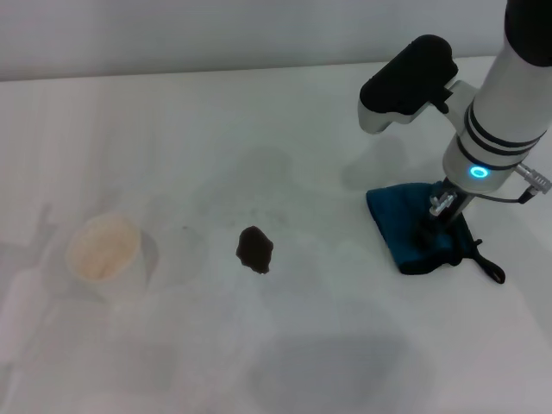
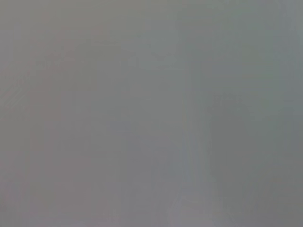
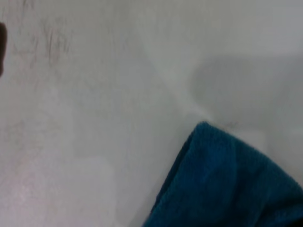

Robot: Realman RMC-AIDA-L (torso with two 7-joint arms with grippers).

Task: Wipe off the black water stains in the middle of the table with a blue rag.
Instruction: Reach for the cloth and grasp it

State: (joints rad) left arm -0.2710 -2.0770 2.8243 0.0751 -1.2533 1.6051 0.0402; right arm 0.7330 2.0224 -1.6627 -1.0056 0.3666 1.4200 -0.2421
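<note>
One paper cup [image 1: 105,250], pale residue inside.

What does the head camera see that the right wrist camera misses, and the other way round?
Only the head view shows the right end effector down on the rag, the rag's black cord, and a paper cup on the robot's left. The right wrist view adds faint brown streaks on the table and a closer look at one corner of the rag. Both show the rag, the white table and the stain, which is just a sliver in the wrist view.
</note>
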